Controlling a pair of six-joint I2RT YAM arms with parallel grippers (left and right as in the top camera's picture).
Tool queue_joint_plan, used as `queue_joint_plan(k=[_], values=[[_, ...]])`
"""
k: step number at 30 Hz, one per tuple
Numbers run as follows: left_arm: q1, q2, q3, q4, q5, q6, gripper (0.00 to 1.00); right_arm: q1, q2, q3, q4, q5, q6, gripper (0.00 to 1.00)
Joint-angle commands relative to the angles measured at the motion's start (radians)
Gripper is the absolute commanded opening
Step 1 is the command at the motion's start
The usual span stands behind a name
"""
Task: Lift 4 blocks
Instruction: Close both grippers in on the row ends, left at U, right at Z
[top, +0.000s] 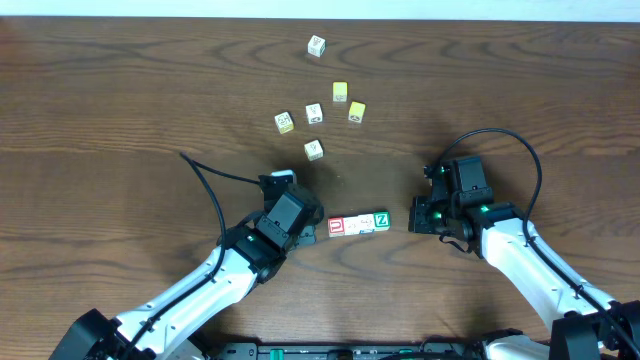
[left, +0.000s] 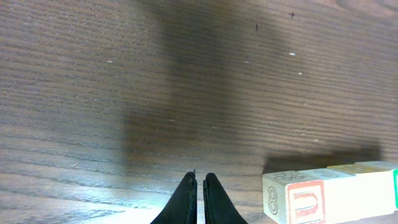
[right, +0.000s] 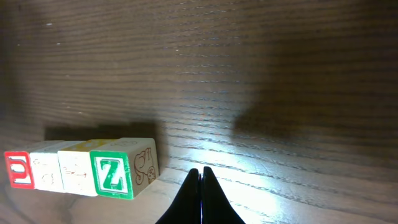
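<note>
The blocks lie in one tight row on the table between my two arms: a red-faced cube (top: 337, 226) at the left end, two white-faced cubes (top: 359, 223) in the middle and a green Z cube (top: 381, 219) at the right end. My left gripper (top: 311, 232) sits just left of the red cube, shut and empty. The red cube (left: 298, 199) shows at the lower right of the left wrist view, beside the left gripper (left: 199, 178). My right gripper (top: 413, 220) is shut a short gap right of the Z cube (right: 113, 173); in its wrist view the right gripper (right: 201, 171) holds nothing.
Several loose cubes are scattered toward the back of the table: two yellow-faced cubes (top: 340, 92) (top: 356, 112), a pale yellow one (top: 284, 122), and white ones (top: 316, 45) (top: 314, 113) (top: 314, 149). A black cable (top: 215, 195) loops over the left arm.
</note>
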Motion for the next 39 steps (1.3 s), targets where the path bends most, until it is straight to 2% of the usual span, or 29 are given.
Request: queue_joint_plan(k=[1, 12, 24, 28, 39], values=[[-0.002, 0.005, -0.016, 0.008, 0.010, -0.025, 0.07, 0.008, -0.010, 0.000, 0.005, -0.020, -0.012, 0.01], [-0.002, 0.011, -0.018, 0.024, 0.014, -0.024, 0.07, 0.009, 0.021, 0.000, 0.024, -0.032, -0.012, 0.01], [-0.002, 0.155, -0.019, 0.143, 0.094, -0.025, 0.07, 0.009, 0.075, 0.000, 0.061, -0.063, -0.012, 0.01], [-0.002, 0.174, -0.019, 0.168, 0.113, -0.024, 0.08, 0.014, 0.077, 0.000, 0.071, -0.129, -0.050, 0.01], [-0.002, 0.174, -0.019, 0.184, 0.122, -0.024, 0.07, 0.079, 0.105, 0.000, 0.074, -0.073, -0.027, 0.01]])
